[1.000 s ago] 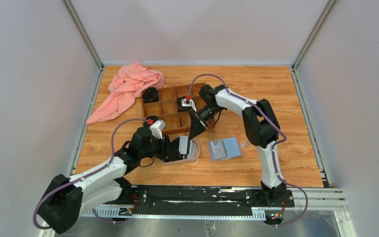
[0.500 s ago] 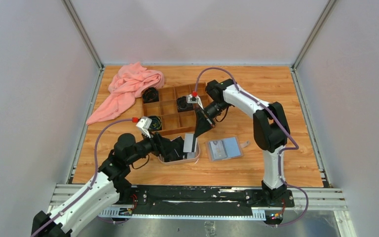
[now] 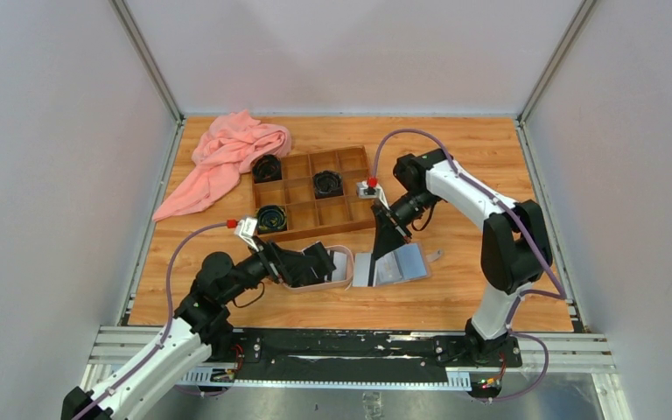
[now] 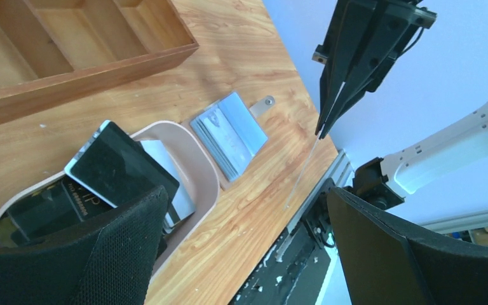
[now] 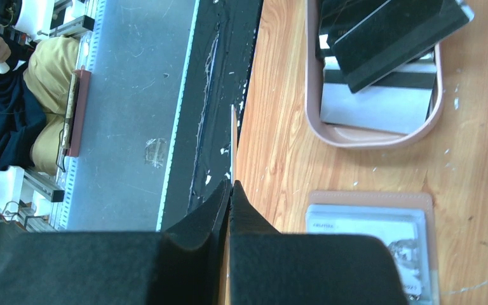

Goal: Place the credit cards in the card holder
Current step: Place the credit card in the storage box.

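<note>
I see the wooden worktop [image 3: 490, 157] with an oval tray [image 4: 206, 184] of black and pale credit cards [image 4: 121, 168], its near end hidden behind my left gripper [image 3: 322, 261], whose fingers [image 4: 89, 260] stand wide apart and hold nothing. Just right of the tray, the card holder [image 3: 400, 262] lies open and flat. Between the two, my right gripper [image 5: 230, 187] has its fingers pinched together on one pale card [image 3: 363, 269], edge-on in both wrist views, its face unreadable.

Behind the black left gripper [image 3: 318, 262] and right gripper [image 5: 230, 188], white arm shells [image 3: 455, 179], black joints [image 3: 507, 254] and looped purple cables [image 3: 172, 267] are seen.
</note>
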`<state>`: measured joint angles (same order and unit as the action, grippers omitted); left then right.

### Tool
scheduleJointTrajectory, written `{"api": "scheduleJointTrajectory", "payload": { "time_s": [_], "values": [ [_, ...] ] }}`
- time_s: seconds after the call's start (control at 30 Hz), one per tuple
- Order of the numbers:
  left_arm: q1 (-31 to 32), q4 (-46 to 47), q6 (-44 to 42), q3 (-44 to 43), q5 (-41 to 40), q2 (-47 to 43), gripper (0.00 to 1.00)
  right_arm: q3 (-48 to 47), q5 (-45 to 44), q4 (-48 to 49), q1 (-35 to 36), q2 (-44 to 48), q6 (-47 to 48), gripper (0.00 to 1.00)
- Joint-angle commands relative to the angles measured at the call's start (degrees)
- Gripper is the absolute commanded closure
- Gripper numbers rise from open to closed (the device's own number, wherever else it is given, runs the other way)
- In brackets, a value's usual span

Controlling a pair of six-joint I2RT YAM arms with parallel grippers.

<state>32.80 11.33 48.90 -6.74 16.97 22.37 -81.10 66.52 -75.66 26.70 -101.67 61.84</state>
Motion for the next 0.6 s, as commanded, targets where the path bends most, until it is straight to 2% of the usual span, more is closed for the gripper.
{"api": "scheduleJointTrajectory", "payload": {
  "time_s": [0.0, 0.13, 0.27, 0.57],
  "values": [
    [4.04, 4.05, -0.42, -1.64, -1.14, 1.29, 0.01, 4.38, -1.67, -2.46, -1.57, 2.69, 1.71, 1.0],
    [16.35, 9.4, -5.28, -2.59, -10.93, 5.15, 0.01, 9.41, -2.7, -2.26, -1.69, 4.77, 2.63, 1.0],
    [24.49, 16.05, -8.24, -4.01, -15.06, 14.57, 0.01, 10.8, -2.44, -1.72, -3.17, 6.53, 2.38, 1.0],
    [29.3, 32.96, -8.07, -4.03, -15.98, 29.92, 0.05, 10.25, -0.86, -3.02, -5.52, 4.63, 2.42, 1.0]
  ]
}}
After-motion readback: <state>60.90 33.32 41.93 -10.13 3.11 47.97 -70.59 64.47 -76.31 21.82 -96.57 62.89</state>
